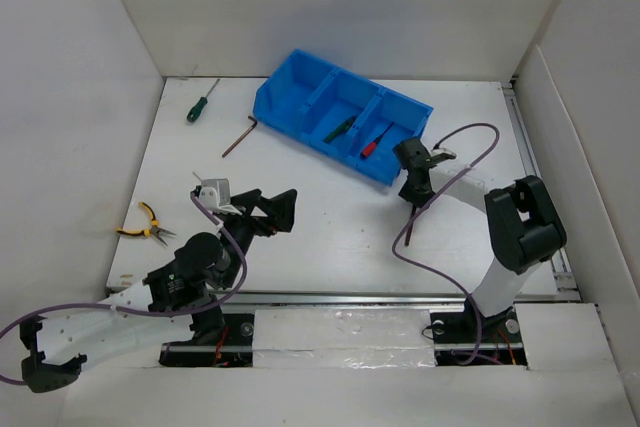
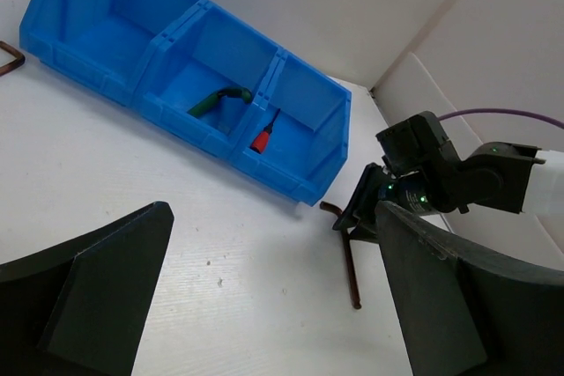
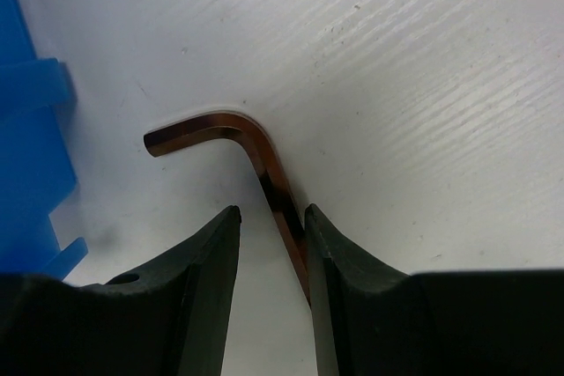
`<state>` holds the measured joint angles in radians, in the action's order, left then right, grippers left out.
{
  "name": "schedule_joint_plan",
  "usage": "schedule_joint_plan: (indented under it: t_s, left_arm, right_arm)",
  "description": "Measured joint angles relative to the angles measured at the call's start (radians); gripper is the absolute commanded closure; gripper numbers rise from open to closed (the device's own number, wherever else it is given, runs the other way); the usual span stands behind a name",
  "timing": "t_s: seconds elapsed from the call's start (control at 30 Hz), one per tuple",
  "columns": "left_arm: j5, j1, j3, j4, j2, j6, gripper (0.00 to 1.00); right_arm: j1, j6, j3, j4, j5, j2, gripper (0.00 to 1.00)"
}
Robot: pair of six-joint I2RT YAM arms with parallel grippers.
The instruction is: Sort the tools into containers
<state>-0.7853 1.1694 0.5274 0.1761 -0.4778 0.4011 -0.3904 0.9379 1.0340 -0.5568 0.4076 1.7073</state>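
Observation:
The blue three-compartment bin (image 1: 300, 87) stands at the back; it also shows in the left wrist view (image 2: 106, 41) and at the left edge of the right wrist view (image 3: 31, 129). A green-handled tool (image 2: 220, 99) lies in its middle compartment and a red-handled screwdriver (image 2: 263, 136) in its right one. My right gripper (image 3: 269, 226) is open, down at the table by the bin's right end, its jaws straddling the long arm of a dark hex key (image 3: 264, 165), which lies against the right finger. My left gripper (image 1: 275, 209) is open and empty above the table's middle.
On the table lie a green-handled screwdriver (image 1: 202, 102) at the back left, a second hex key (image 1: 238, 137) left of the bin, and yellow-handled pliers (image 1: 145, 225) near the left edge. White walls enclose the table. A purple cable (image 1: 470, 132) loops over the right arm.

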Motion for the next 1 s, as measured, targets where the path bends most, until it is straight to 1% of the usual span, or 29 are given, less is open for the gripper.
schedule_joint_plan:
  t_s: [0.2, 0.4, 0.5, 0.63, 0.7, 0.77, 0.83, 0.87, 0.9, 0.97, 1.0]
  left_arm:
    - [0.008, 0.000, -0.001, -0.004, 0.011, 0.001, 0.01]
    - [0.012, 0.000, -0.015, -0.009, 0.050, 0.001, 0.01]
    - [0.013, 0.000, -0.018, -0.009, 0.055, 0.001, 0.01]
    - [0.014, 0.000, -0.018, -0.009, 0.054, 0.002, 0.01]
    - [0.013, 0.000, -0.018, -0.009, 0.051, 0.002, 0.01]
    - [0.013, 0.000, -0.018, -0.009, 0.045, 0.002, 0.01]
    - [0.012, 0.000, -0.018, -0.009, 0.037, 0.002, 0.01]
    - [0.012, 0.000, -0.018, -0.009, 0.032, 0.002, 0.01]
    - [0.012, 0.000, -0.018, -0.009, 0.028, 0.004, 0.01]
    - [0.013, 0.000, -0.018, -0.009, 0.022, 0.006, 0.01]
    - [0.014, 0.000, -0.018, -0.009, 0.020, 0.008, 0.01]
  right_arm:
    - [-0.064, 0.033, 0.034, -0.049, 0.018, 0.035, 0.60]
    - [-0.101, 0.061, 0.054, -0.076, 0.041, 0.051, 0.62]
    - [-0.134, 0.082, 0.040, -0.079, 0.053, 0.040, 0.63]
    - [-0.215, 0.131, -0.007, -0.089, 0.064, 0.001, 0.65]
    - [-0.259, 0.152, -0.033, -0.089, 0.065, -0.021, 0.69]
    - [-0.302, 0.169, -0.062, -0.085, 0.060, -0.043, 0.76]
    - [-0.337, 0.184, -0.092, -0.070, 0.057, -0.066, 0.80]
    - [-0.350, 0.191, -0.104, -0.058, 0.056, -0.076, 0.86]
    - [-0.361, 0.198, -0.114, -0.045, 0.055, -0.082, 0.88]
    - [-0.379, 0.209, -0.121, -0.028, 0.052, -0.084, 0.98]
    - [-0.385, 0.212, -0.122, -0.024, 0.053, -0.084, 1.00]
